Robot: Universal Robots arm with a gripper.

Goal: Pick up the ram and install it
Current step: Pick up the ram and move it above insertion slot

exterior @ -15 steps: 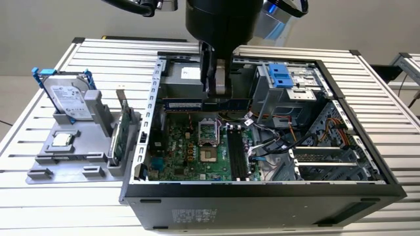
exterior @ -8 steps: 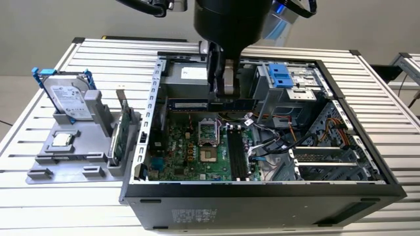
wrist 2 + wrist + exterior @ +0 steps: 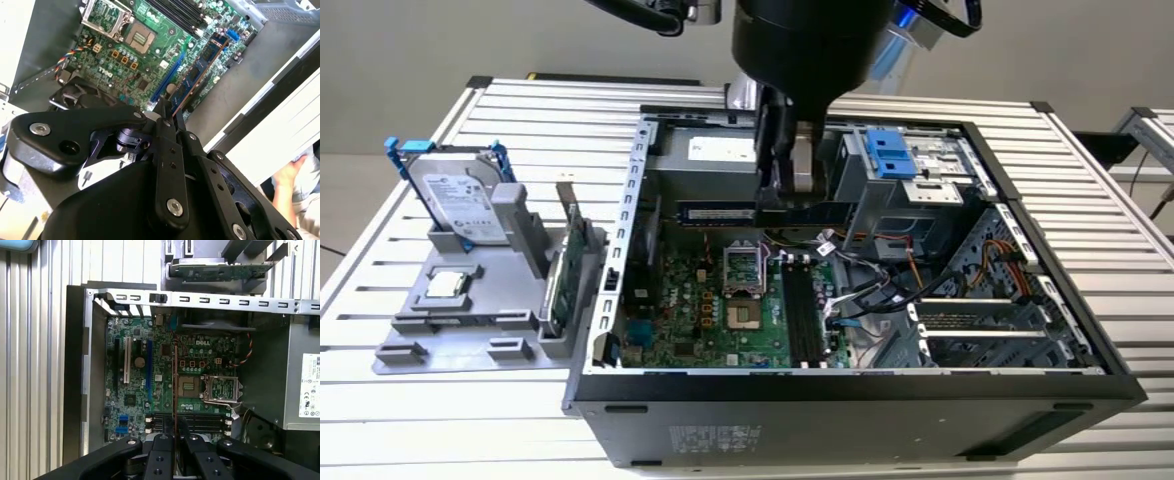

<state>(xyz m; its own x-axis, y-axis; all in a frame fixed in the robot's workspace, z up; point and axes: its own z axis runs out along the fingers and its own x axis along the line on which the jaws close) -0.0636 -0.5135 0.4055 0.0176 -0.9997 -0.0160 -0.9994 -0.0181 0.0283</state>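
Ram (image 3: 718, 213): thin blue stick with small dark chips, held in the air above the motherboard (image 3: 707, 310) and clear of its surface
Ram, second wrist view: the ram (image 3: 200, 70) shows its chipped face, slanting out over the motherboard (image 3: 150, 65)
Ram, first wrist view: the ram (image 3: 175, 380) is seen edge-on, a thin line crossing above the motherboard (image 3: 135, 385)
Gripper (image 3: 787, 203): black fingers pinched tight on the ram near its middle, the stick jutting out on both sides of the fingertips; it hangs over the motherboard
Memory slots (image 3: 798, 310): long black slots lying on the motherboard, below the ram and apart from it
Processor socket (image 3: 744, 318): square, near the middle of the motherboard, just beside the memory slots
Case (image 3: 854, 400): black tower lying on its side with its side open, the motherboard on its floor
Hard drive (image 3: 460, 205): silver with blue rails, upright in a grey holder (image 3: 454, 340), outside the case and well apart from the motherboard, on the exterior view's left
Green card (image 3: 567, 265): on edge in the same holder, between the hard drive and the motherboard
Hand (image 3: 287, 175): a person's hand outside the case, well apart from the motherboard
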